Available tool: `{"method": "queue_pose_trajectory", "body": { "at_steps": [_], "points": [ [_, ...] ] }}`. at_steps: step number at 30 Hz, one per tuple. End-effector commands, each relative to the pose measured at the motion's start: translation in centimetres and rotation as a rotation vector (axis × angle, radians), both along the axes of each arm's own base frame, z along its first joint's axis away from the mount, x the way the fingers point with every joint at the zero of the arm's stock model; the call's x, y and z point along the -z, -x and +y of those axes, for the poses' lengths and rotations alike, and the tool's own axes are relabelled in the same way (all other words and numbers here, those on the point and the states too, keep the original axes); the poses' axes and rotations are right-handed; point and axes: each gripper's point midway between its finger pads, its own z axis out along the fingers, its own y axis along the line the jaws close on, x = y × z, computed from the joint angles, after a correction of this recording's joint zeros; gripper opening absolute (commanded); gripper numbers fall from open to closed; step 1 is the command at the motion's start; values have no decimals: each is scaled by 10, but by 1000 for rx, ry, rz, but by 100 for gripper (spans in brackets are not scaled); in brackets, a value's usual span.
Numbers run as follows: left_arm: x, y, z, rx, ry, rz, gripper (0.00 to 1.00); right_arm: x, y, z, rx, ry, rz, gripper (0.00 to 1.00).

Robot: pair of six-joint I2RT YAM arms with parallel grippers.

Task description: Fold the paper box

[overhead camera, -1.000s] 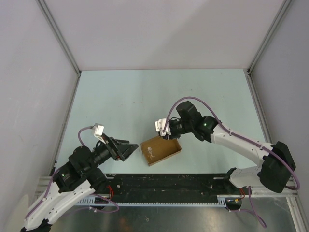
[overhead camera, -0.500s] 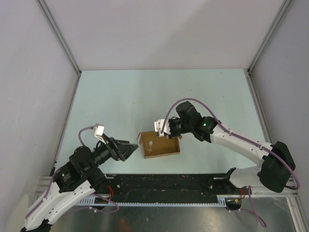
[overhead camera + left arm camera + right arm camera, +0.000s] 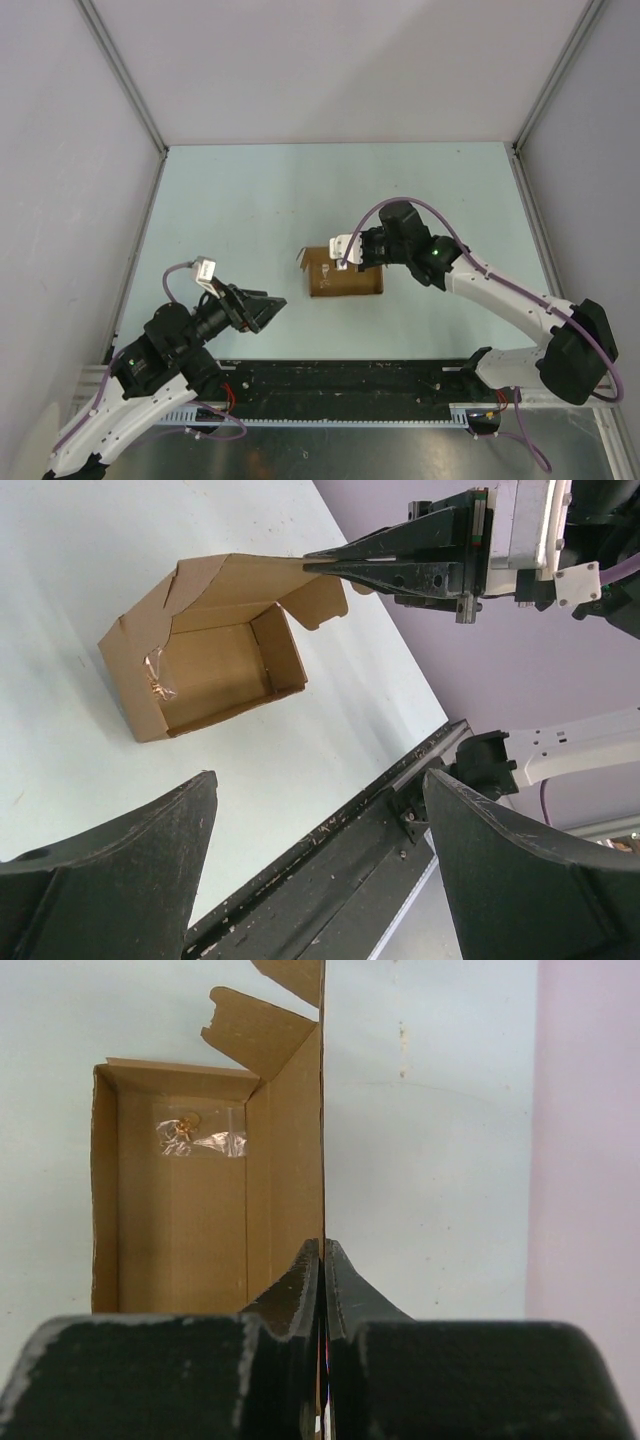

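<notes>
Paper box (image 3: pixel 350 284) shifted away w/ right claw (image 3: pixel 322 1250) | pale-green tabletop (image 3: pixel 250 200) | lilac walls (image 3: pixel 330 70)

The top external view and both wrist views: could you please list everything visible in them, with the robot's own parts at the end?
paper box: one, brown, open, mid-table
plastic bag: one, clear with something golden in it, inside the box
table: one, pale blue-green, under everything
walls: three, pale grey-lilac, around the table
rail: one, black, along the near edge
cables: several, purple, looped along both arms
left arm: one, white and black, near-left
right arm: one, white and black, reaching in from near-right
left fingers: two, black, spread open, apart from the box
right fingers: two, black, shut on an edge of the box
</notes>
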Motion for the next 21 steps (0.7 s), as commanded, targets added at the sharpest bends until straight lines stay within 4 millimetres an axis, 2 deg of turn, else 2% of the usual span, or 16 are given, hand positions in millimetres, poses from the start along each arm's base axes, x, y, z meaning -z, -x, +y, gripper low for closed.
{"method": "queue_pose_trajectory", "body": {
  "at_steps": [1,6,7,8,12,13,15,17,18,20,21],
  "points": [
    [-1,-1,1,-15,17,3,89,-26,-24,9,19,-48,-105,3],
    [4,-1,1,-16,10,16,89,-17,-29,9,44,-39,-81,21],
    [5,-1,1,-16,10,20,89,-18,-28,9,44,-47,-77,24],
    [6,-2,1,-18,5,24,89,-20,-27,10,44,-61,-65,32],
    [4,-5,2,-34,-4,21,89,-33,-24,11,54,-120,-47,42],
    [3,-6,3,-41,-8,17,90,-42,-25,12,60,-158,-51,43],
    [-4,-11,7,-75,-21,4,98,-71,-22,12,82,-278,-35,48],
    [-11,-18,13,-123,-29,-10,100,-96,-23,9,112,-391,-3,59],
    [-21,-20,16,-141,-22,-24,100,-123,-23,6,119,-477,-32,59],
    [-25,-27,19,-177,-44,-28,100,-142,-26,-2,195,-603,48,61],
    [-35,-31,23,-207,-40,-44,100,-161,-26,-6,214,-682,51,61]
  ]
}}
